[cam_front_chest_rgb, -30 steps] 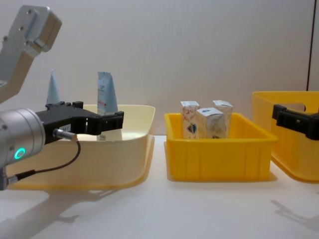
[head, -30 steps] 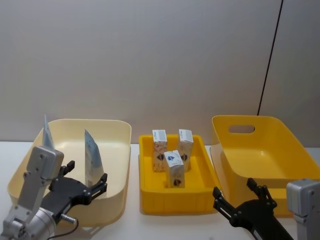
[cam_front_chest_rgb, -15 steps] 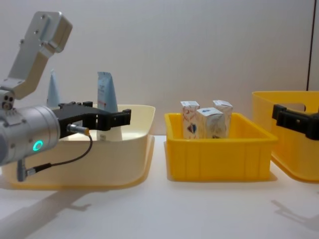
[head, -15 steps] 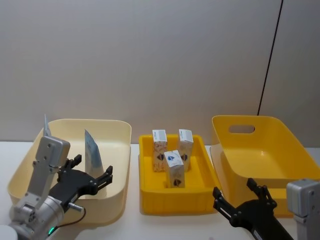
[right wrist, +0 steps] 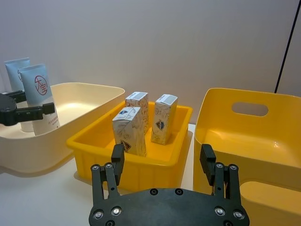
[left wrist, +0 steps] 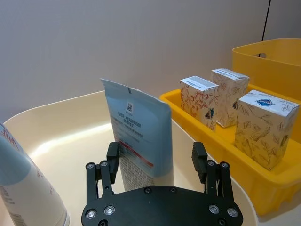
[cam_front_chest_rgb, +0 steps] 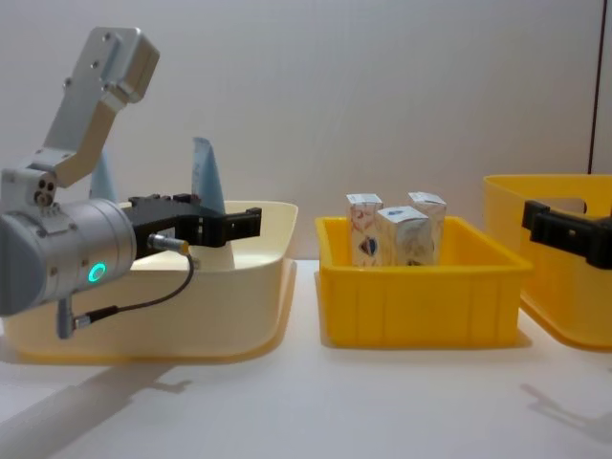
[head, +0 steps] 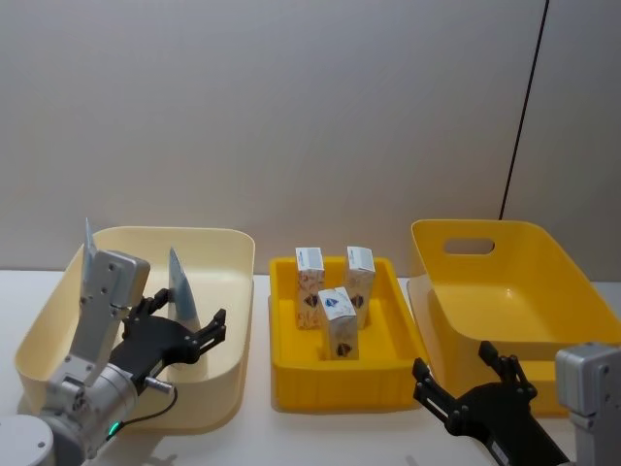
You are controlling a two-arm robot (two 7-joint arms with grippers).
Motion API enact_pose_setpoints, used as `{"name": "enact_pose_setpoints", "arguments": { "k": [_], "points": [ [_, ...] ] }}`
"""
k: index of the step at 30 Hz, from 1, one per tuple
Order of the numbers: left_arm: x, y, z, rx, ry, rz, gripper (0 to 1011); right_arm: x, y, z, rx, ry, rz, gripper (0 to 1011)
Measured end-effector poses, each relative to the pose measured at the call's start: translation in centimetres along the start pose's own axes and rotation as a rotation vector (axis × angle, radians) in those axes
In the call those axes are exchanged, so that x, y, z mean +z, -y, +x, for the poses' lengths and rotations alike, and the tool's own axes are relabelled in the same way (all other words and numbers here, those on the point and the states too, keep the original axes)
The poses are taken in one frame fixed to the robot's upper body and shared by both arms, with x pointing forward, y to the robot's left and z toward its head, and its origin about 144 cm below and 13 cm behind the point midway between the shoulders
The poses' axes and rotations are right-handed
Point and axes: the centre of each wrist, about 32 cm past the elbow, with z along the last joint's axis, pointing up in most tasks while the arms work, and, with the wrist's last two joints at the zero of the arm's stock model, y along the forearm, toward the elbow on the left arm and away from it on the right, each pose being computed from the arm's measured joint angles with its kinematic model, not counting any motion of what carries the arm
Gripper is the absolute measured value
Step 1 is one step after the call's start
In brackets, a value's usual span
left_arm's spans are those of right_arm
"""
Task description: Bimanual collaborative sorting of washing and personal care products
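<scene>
Pale-blue squeeze tube (left wrist: pixel 141 127), crimped end up, small print on one face, red circle logo on other; upright in cream bin (head: pixel 155 234), toward its right side. Second tube (head: pixel 89 254) against bin's left wall. Left gripper (left wrist: pixel 155 153) inside bin, fingers spread either side of first tube, not clamped. Three white cartons (head: pixel 337 325), dark emblems, upright in middle yellow tray (head: pixel 340 400). Yellow bin (head: pixel 524 235) at right. Right gripper (right wrist: pixel 162 153) low before it, fingers spread, holding nothing. Versus a second ago: left gripper farther forward, now straddling tube; right gripper unmoved.
</scene>
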Motion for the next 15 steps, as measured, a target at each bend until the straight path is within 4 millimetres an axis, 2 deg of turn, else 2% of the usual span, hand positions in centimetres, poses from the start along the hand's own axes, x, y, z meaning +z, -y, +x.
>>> {"name": "enact_pose_setpoints", "arguments": {
  "k": [9, 11, 15],
  "points": [
    [0.04, 0.48, -0.08, -0.001, 0.0, 0.003, 812, 0.0, 0.0, 0.0, 0.0, 0.0, 0.0, 1004],
    [0.06, 0.55, -0.09, -0.001, 0.001, 0.003, 690, 0.0, 0.0, 0.0, 0.0, 0.0, 0.0, 1004],
    [0.05, 0.64, -0.1, -0.001, 0.001, 0.004, 592, 0.0, 0.0, 0.0, 0.0, 0.0, 0.0, 1003]
  ]
}}
